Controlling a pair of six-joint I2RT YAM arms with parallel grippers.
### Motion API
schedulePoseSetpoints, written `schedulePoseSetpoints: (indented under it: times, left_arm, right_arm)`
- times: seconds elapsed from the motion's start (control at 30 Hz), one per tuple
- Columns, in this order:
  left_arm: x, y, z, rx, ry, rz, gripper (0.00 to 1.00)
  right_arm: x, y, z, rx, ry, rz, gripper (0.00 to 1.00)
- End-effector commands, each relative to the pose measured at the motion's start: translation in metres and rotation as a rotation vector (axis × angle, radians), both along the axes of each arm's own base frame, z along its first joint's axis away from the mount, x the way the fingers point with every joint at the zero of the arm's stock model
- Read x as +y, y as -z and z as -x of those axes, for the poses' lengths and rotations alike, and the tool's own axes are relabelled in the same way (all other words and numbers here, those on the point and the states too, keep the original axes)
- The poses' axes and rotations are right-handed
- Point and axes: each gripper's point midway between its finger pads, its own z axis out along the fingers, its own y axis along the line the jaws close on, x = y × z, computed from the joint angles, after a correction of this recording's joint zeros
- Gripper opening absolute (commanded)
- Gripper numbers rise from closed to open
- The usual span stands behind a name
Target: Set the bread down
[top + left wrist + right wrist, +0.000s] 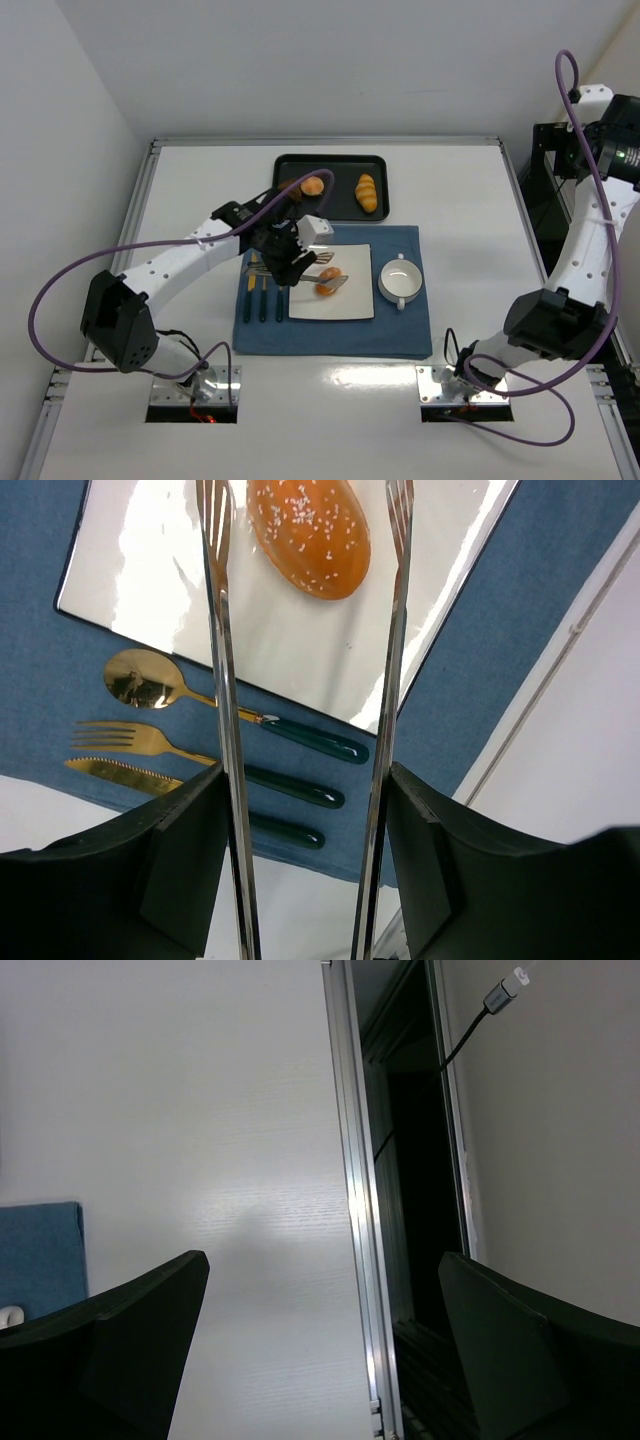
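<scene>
The bread (308, 535), a glossy orange-brown oval bun with pale specks, lies on the white plate (150, 570). In the top view the bread (327, 289) is near the plate's (350, 305) middle. My left gripper (305, 780) is shut on a pair of metal tongs (225, 680). The tongs' two arms stand apart, one on each side of the bread, with gaps showing. In the top view the left gripper (290, 262) hovers at the plate's left edge. My right gripper (325, 1260) is open and empty, off at the table's right edge.
A black tray (345, 165) at the back holds a rounder bun (313, 185) and a yellow ridged roll (367, 193). A white bowl (400, 281) stands right of the plate. Gold cutlery with green handles (300, 735) lies on the blue mat (330, 335), left of the plate.
</scene>
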Motion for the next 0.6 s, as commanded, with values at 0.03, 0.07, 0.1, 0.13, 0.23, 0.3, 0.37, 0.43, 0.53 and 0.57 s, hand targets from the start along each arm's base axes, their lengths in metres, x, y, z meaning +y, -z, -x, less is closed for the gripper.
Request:
schedulePoseSetpoints:
  times: [0.03,0.07,0.1,0.13,0.23,0.3,0.37,0.43,0.53,0.57]
  left_arm:
    - [-0.011,-0.041,-0.003,-0.051,0.012,0.1,0.56]
    - [-0.012,-0.044,-0.005,-0.051,0.009,0.115,0.56]
    - [-0.013,-0.053,-0.006,-0.074,0.01,0.131,0.56]
    - [-0.006,-0.059,-0.015,-0.086,-0.044,0.148,0.56]
    - [0.015,-0.079,-0.048,-0.173,-0.17,0.182,0.56]
    - [0.03,-0.088,-0.068,-0.235,-0.238,0.162,0.56]
    - [0.053,-0.091,-0.087,-0.283,-0.314,0.142,0.56]
    - [0.083,-0.1,-0.111,-0.355,-0.42,0.117,0.56]
    - [0.126,-0.108,-0.144,-0.446,-0.575,0.071,0.56]
    - [0.139,-0.113,-0.152,-0.47,-0.651,0.078,0.56]
  right_arm:
    - [0.001,-0.015,-0.008,-0.043,-0.019,0.012,1.0]
    - [0.001,-0.015,-0.008,-0.043,-0.019,0.012,1.0]
    - [0.001,-0.015,-0.008,-0.043,-0.019,0.012,1.0]
    - [0.001,-0.015,-0.008,-0.043,-0.019,0.012,1.0]
    - [0.0,-0.018,-0.008,-0.051,-0.019,0.016,1.0]
    - [0.0,-0.018,-0.008,-0.051,-0.019,0.016,1.0]
    - [0.002,-0.019,-0.009,-0.054,-0.027,0.011,1.0]
    - [0.002,-0.019,-0.009,-0.054,-0.027,0.011,1.0]
    - [0.001,-0.011,-0.01,-0.038,-0.027,0.003,1.0]
    - [0.001,-0.011,-0.01,-0.038,-0.027,0.002,1.0]
